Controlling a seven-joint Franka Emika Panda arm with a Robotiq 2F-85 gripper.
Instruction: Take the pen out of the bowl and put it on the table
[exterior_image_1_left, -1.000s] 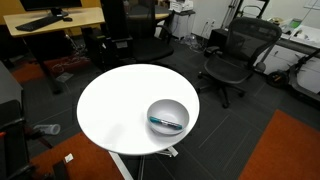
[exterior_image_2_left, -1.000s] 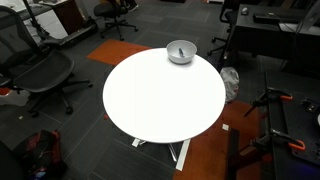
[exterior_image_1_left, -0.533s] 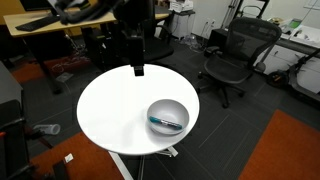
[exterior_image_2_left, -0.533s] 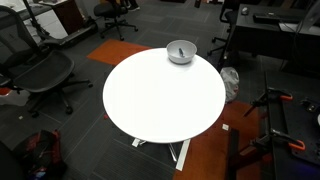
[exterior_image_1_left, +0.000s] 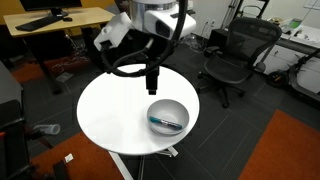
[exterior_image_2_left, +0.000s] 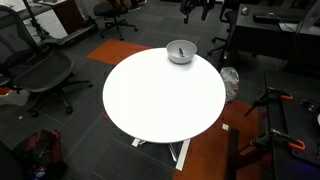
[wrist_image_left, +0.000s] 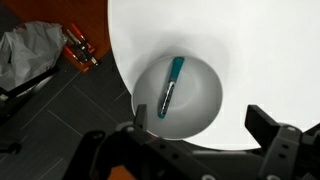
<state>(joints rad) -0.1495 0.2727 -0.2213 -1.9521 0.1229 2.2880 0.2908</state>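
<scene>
Arm (exterior_image_1_left: 140, 25): swung in over the table (exterior_image_1_left: 105, 115) within the last second.
Fingers (wrist_image_left: 268, 125): spread wide, nothing held.
Pen (wrist_image_left: 170, 85): left untouched in the bowl (wrist_image_left: 203, 105); a descent is judged next.

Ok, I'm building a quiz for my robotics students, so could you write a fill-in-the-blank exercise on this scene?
1. A thin teal-blue and dark ___ lies inside the round shallow light-grey bowl.
2. That bowl stands near the edge of the large round ___-topped table.
3. The robot's claw, above the bowl, is not shut but ___.
Missing words: pen; white; open.
</scene>
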